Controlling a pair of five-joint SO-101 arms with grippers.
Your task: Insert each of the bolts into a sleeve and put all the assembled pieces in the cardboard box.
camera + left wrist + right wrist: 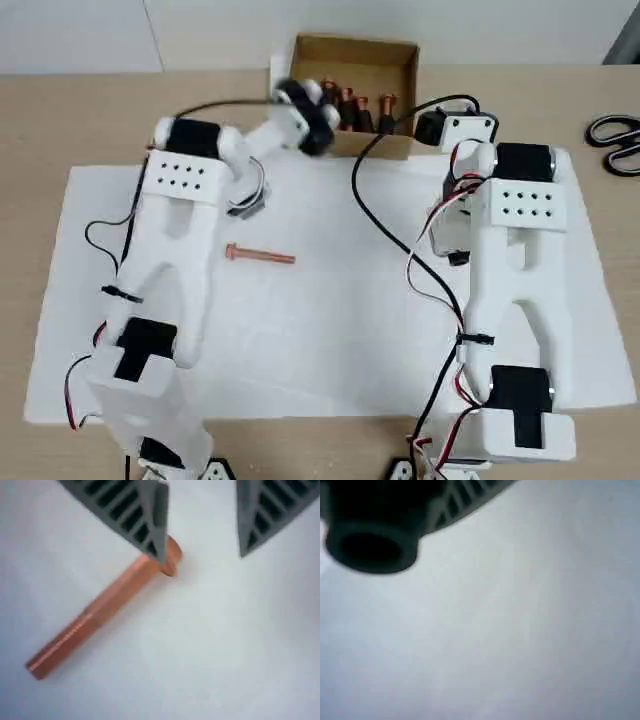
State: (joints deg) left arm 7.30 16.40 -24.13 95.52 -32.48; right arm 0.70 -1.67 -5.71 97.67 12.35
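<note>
A copper bolt (260,256) lies flat on the white sheet in the high view, its head toward the left. My left gripper (202,557) hangs open just above it. One grey finger (145,520) stands over the head of the bolt (100,612), and nothing is between the jaws. From above, the left gripper (245,205) sits just behind the bolt. A black sleeve (370,550) shows end-on at my right gripper's ribbed finger (465,500), held over bare white sheet. The right gripper (456,256) is tucked under its folded arm. The cardboard box (405,60) at the back holds several assembled pieces (365,108).
A white sheet (330,330) covers the middle of the wooden table. Black scissors (615,140) lie at the far right edge. Black cables (385,235) run across the sheet between the arms. Part of the left arm stands at the box's left front corner.
</note>
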